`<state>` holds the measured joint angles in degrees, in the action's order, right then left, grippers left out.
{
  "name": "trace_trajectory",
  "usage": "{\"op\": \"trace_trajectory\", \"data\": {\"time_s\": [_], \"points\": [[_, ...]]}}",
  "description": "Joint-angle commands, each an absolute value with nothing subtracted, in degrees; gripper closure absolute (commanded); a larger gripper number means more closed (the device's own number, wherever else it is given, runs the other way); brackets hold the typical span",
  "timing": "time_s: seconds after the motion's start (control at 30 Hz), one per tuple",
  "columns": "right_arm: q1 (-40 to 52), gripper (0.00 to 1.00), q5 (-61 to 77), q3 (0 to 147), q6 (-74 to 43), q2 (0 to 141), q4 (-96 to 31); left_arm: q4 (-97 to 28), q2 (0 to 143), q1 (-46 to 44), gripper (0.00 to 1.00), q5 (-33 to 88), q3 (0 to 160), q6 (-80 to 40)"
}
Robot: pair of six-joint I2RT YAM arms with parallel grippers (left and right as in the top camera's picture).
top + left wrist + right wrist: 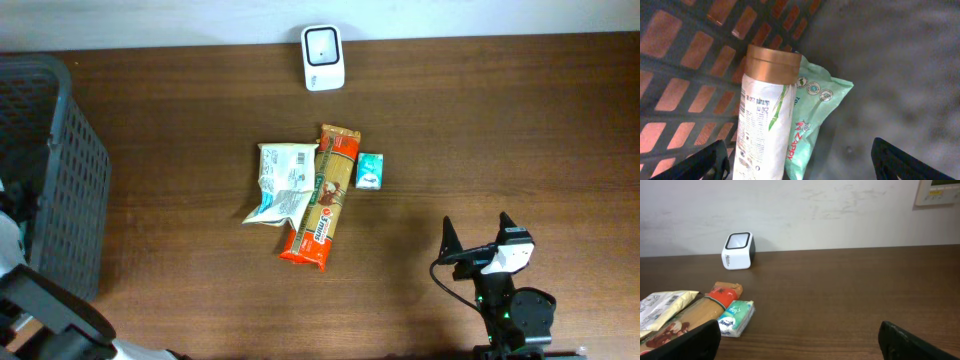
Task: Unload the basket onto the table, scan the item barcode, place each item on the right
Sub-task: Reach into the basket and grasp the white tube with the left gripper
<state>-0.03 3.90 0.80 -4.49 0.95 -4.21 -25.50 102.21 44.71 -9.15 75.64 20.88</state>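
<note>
In the left wrist view my left gripper (801, 155) hangs open inside the dark mesh basket (685, 45). Between its fingers stand a white packet with a gold band (765, 115) and, leaning on it, a green packet (815, 115). The left finger (710, 162) sits close beside the white packet, and the right finger (905, 162) is far from both. The white barcode scanner (323, 57) stands at the table's far edge. My right gripper (478, 232) is open and empty near the front right, facing the scanner (737, 251).
The basket (60, 170) fills the table's left side. A white pouch (283, 182), a long pasta pack (325, 195) and a small teal tissue pack (370, 171) lie together mid-table. The tissue pack (737, 317) lies ahead and left of the right gripper.
</note>
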Motion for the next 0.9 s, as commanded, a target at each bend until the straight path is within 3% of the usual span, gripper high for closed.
{"op": "trace_trajectory", "data": {"time_s": [0.0,0.07,0.27,0.5,0.63,0.7,0.73,0.8,0.83,0.87], "points": [[-0.4,0.01,3.4,0.3,-4.5,0.6,-4.3,-25.8,106.2,45.0,0.16,-12.7,75.1,25.4],[-0.4,0.01,3.4,0.3,-4.5,0.6,-4.3,-25.7,107.2,45.0,0.09,-17.1,75.1,25.2],[-0.4,0.01,3.4,0.3,-4.5,0.6,-4.3,-24.9,107.9,45.0,0.05,-26.3,75.1,20.2],[-0.4,0.01,3.4,0.3,-4.5,0.6,-4.3,-23.2,110.0,45.3,0.02,-23.4,75.1,20.2],[-0.4,0.01,3.4,0.3,-4.5,0.6,-4.3,-22.3,114.2,46.0,0.06,-23.4,75.1,20.2],[-0.4,0.01,3.4,0.3,-4.5,0.6,-4.3,-22.3,115.7,46.3,0.20,-23.8,75.1,20.2],[-0.4,0.01,3.4,0.3,-4.5,0.6,-4.3,-21.9,115.7,46.3,0.46,-23.8,75.1,20.2],[-0.4,0.01,3.4,0.3,-4.5,0.6,-4.3,-21.2,115.7,46.3,0.85,-23.8,75.2,20.2],[-0.4,0.01,3.4,0.3,-4.5,0.6,-4.3,-21.3,115.7,46.2,0.93,-23.8,75.2,19.3],[-0.4,0.01,3.4,0.3,-4.5,0.6,-4.3,-21.3,115.6,46.2,0.95,-23.8,75.2,18.1]]}}
